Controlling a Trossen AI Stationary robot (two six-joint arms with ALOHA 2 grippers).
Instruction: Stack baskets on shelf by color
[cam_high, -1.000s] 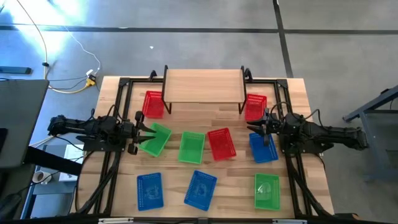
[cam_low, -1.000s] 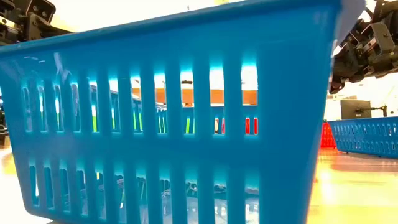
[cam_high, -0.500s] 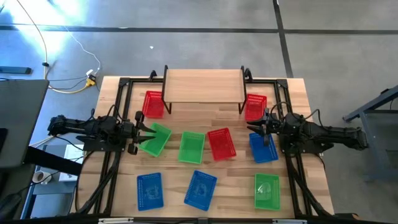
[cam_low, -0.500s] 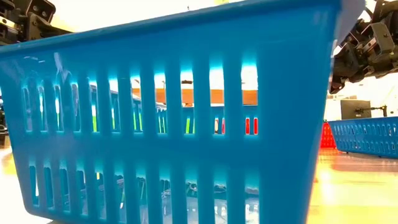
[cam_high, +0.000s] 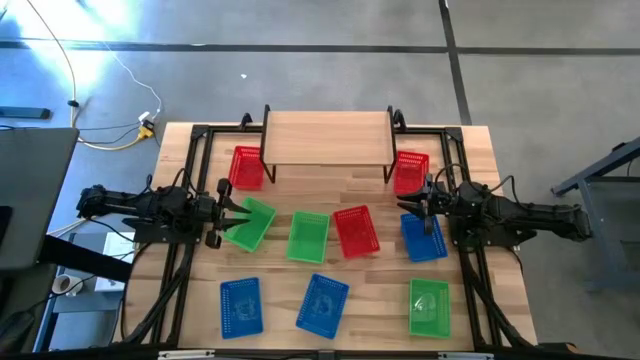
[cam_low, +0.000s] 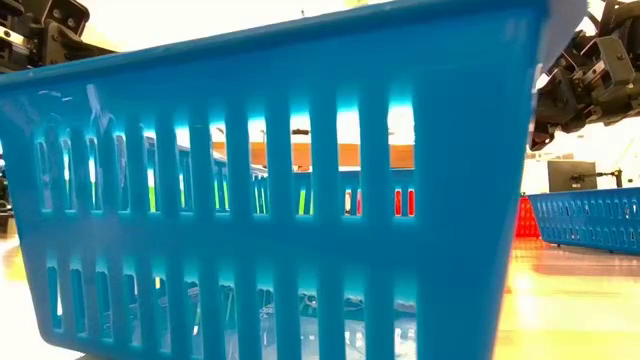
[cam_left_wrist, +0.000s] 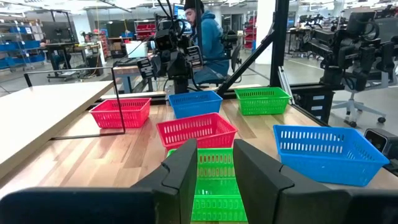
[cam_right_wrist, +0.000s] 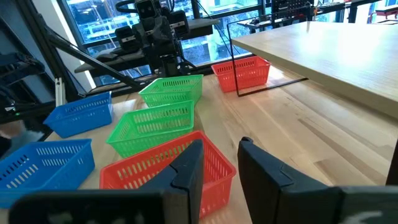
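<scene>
Nine mesh baskets rest on their bottoms on the tabletop. The wooden shelf (cam_high: 327, 137) stands bare at the far edge, with one red basket (cam_high: 246, 167) by its left leg and another (cam_high: 411, 172) by its right leg. A third red one (cam_high: 356, 231) sits mid-table between a green basket (cam_high: 308, 237) and a blue basket (cam_high: 423, 237). My left gripper (cam_high: 233, 212) is open, hovering at the left end of a tilted green basket (cam_high: 247, 223) that shows between its fingers (cam_left_wrist: 214, 186). My right gripper (cam_high: 408, 208) is open, above the blue basket's far end, facing the middle red basket (cam_right_wrist: 165, 165).
Along the near edge lie two blue baskets (cam_high: 240, 305) (cam_high: 322, 304) and a green one (cam_high: 429, 306); one blue basket (cam_low: 290, 190) fills the low view. Black frame rails (cam_high: 188, 170) run along both table sides. A person (cam_left_wrist: 208, 37) sits beyond the right edge.
</scene>
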